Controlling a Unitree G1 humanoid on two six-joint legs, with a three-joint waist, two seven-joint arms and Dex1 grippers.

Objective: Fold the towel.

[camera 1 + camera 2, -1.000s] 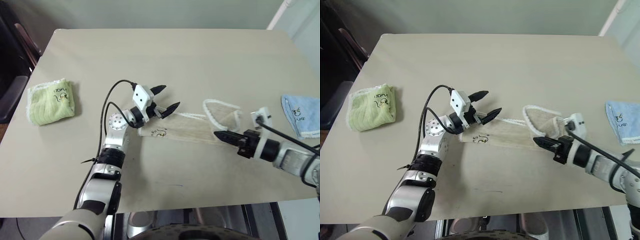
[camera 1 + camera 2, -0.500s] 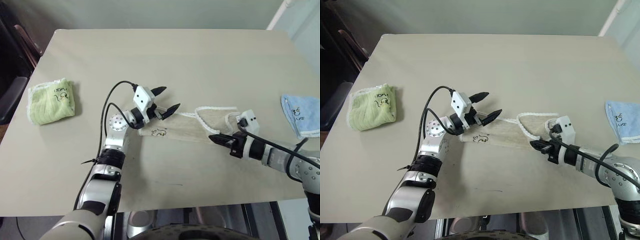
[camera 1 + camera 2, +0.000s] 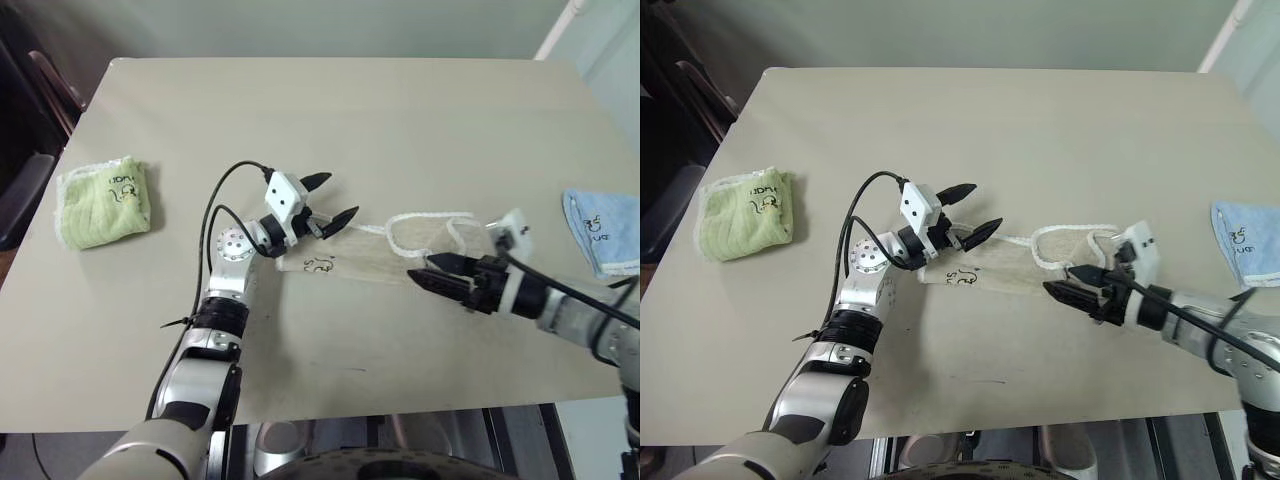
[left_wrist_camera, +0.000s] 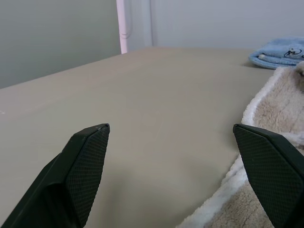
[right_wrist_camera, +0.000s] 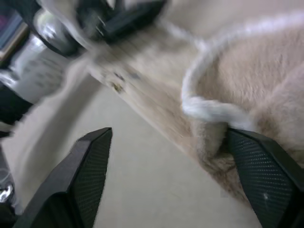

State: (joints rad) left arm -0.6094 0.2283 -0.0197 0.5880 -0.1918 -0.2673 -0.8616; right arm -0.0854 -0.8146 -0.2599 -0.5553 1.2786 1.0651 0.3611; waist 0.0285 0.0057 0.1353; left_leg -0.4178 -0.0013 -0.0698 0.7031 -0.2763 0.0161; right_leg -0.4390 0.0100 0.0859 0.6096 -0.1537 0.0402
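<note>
A beige terry towel with white corded edging lies on a tan counter, a little right of centre. It is already doubled into a long narrow band whose long axis runs left to right, tilted slightly down toward the right. A small dark printed logo shows near its left end. At its right end a flap is turned back, and the white edging there curls into a loose loop.

The left tool hovers at the towel's left end, over its far corner. Its two black fingers are spread wide with nothing between them, and the forearm rises from the near edge of the counter with the wrist bent to the right.

The right tool sits at the towel's right end, at the near edge of the turned-back flap. Its arm reaches in low from the right and points left along the band. In the right wrist view its fingers stand apart with the cloth lying loose between them, gripping nothing.

Each tool is at its own end of the band, so the next fold would likely bring one end across toward the other.

A folded light-green towel lies near the counter's left edge, and a light-blue one at the right edge.
</note>
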